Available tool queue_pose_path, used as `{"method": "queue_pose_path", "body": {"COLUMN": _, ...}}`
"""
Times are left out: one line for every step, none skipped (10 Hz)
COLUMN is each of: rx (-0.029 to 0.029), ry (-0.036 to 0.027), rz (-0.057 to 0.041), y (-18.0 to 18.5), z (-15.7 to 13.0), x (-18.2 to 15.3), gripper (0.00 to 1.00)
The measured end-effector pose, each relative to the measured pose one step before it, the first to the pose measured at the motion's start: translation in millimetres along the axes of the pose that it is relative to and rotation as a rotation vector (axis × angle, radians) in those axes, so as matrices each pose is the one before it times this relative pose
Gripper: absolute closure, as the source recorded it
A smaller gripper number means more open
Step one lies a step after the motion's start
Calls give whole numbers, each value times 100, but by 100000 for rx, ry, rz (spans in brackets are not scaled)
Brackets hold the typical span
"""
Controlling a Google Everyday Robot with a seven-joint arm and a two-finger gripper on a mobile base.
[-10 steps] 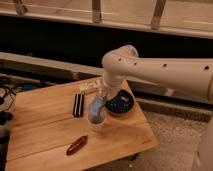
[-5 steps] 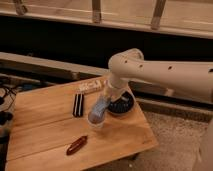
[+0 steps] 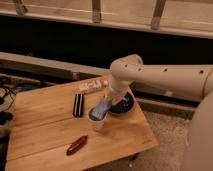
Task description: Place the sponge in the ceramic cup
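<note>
Wooden table (image 3: 45,131), tool (image 3: 104,106) gripping sponge (image 3: 99,111), directly over ceramic cup (image 3: 96,124) mouth

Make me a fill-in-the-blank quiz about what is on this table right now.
The end effector hangs over the white cup, with a light-blue ____ at its tip. In the picture, the black bar lies ____ of the cup. Everything stands on a ____ table. Missing: sponge; left; wooden.

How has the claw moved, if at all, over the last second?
Yes. The claw, holding the sponge, has sunk slightly, down to the mouth of the ceramic cup, which stands unmoved between the black bar and the bowl.
</note>
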Motion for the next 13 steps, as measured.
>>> {"method": "queue_pose_path", "body": {"rx": 64, "ry": 1036, "rz": -80, "y": 82, "z": 599, "x": 124, "gripper": 96}}
{"method": "queue_pose_path", "body": {"rx": -20, "ry": 726, "rz": -153, "y": 165, "z": 332, "x": 197, "gripper": 96}}
{"method": "queue_pose_path", "body": {"rx": 67, "ry": 596, "rz": -177, "y": 57, "z": 276, "x": 283, "gripper": 96}}
{"method": "queue_pose_path", "body": {"rx": -211, "ry": 258, "rz": -473, "y": 169, "z": -26, "x": 442, "gripper": 96}}
{"method": "queue_pose_path", "body": {"rx": -28, "ry": 1, "rz": -37, "y": 15, "z": -2, "x": 27, "gripper": 96}}
{"method": "queue_pose_path", "body": {"rx": -1115, "ry": 1021, "rz": -1425, "y": 566, "z": 19, "x": 960, "gripper": 93}}
{"method": "queue_pose_path", "body": {"rx": -500, "ry": 698, "rz": -984, "y": 416, "z": 28, "x": 572, "gripper": 84}}
{"method": "queue_pose_path", "body": {"rx": 316, "ry": -414, "rz": 236, "y": 110, "z": 37, "x": 177, "gripper": 72}}
{"method": "queue_pose_path", "body": {"rx": 119, "ry": -367, "rz": 611, "y": -204, "z": 72, "x": -365, "gripper": 61}}
{"method": "queue_pose_path", "body": {"rx": 85, "ry": -315, "rz": 474, "y": -318, "z": -25, "x": -493, "gripper": 55}}
{"method": "queue_pose_path", "body": {"rx": 101, "ry": 196, "rz": -108, "y": -311, "z": -29, "x": -306, "gripper": 53}}
{"method": "queue_pose_path", "body": {"rx": 11, "ry": 283, "rz": 12, "y": -128, "z": 20, "x": 153, "gripper": 53}}
{"method": "queue_pose_path", "body": {"rx": 146, "ry": 323, "rz": -353, "y": 54, "z": 4, "x": 529, "gripper": 53}}
